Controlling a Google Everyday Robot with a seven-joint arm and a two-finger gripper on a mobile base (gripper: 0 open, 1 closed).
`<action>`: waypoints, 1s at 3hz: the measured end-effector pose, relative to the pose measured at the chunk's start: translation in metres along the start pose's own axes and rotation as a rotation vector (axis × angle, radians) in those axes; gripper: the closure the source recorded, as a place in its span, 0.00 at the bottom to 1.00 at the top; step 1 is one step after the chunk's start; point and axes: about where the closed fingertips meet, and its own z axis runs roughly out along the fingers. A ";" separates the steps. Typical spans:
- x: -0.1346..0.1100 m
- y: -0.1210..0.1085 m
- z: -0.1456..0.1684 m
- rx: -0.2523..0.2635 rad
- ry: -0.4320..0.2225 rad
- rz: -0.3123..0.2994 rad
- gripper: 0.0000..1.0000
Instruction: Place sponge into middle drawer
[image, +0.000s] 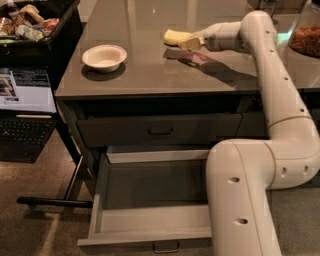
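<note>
The pale yellow sponge (174, 36) is at the back middle of the grey counter (150, 75), held a little above it, with its shadow on the surface below. My gripper (192, 43) reaches in from the right at the end of the white arm (260, 75) and is shut on the sponge's right end. The middle drawer (150, 222) stands pulled open under the counter, its light grey inside bare, its small metal handle (166, 246) at the front. The arm's lower link covers the drawer's right part.
A white bowl (104, 56) sits on the counter's left. The shallow top drawer with a dark handle (161, 131) is closed. A black bin of snacks (30, 25) and an open laptop (27, 92) stand at left. A container of orange food (306, 37) is far right.
</note>
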 end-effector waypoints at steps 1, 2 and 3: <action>0.000 0.008 -0.025 -0.063 -0.009 0.006 1.00; -0.006 0.020 -0.037 -0.121 -0.027 0.007 1.00; -0.019 0.029 -0.032 -0.143 -0.068 0.036 1.00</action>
